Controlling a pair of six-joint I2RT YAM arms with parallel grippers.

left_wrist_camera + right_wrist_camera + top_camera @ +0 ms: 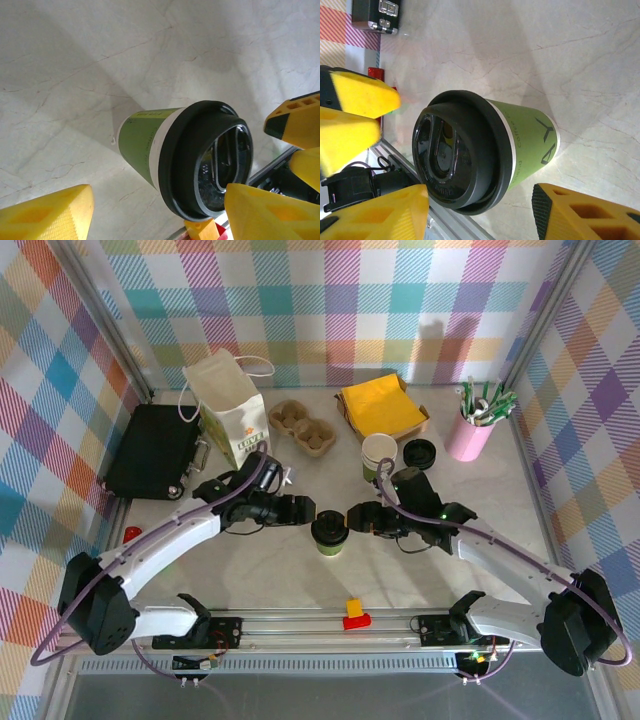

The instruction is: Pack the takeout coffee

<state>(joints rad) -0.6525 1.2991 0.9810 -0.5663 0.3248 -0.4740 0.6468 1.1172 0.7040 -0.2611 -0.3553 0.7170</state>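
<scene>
Far out to the left of the left end effector (304, 510), a black case (150, 450) lay flat on the bench (300, 580), with a small red object (132, 533) near its front corner. Beyond that end effector and a little to its left stood the white bag (232, 405), upright, its top open. The left end effector was released: in its wrist view the yellow fingers (50, 215) were spread wide, and the coffee (190, 160) showed between them with nothing pinched. Beyond it and slightly right sat a cardboard carrier (303, 426).

The coffee (330, 533) stood upright on the bench between the two end effectors, just beside the tips of each. Whether either tip touched it could not be told. It wore a black lid, with a pale band under the lid and green below. Nearer than both end effectors, at the bench's front rail, sat a small red and yellow block (354, 615).

The right end effector (357, 518), just right of the coffee and facing the left one, was released as well. In its wrist view its fingers (580, 215) were parted wide on either side of the cup.

Beyond the right end effector stood an open cup (378, 455), and just right of that a loose lid (420, 452), black. Farther back lay yellow napkins (380, 405). Well to the right and beyond, a pink tumbler (470, 432) held green-and-white sticks.
</scene>
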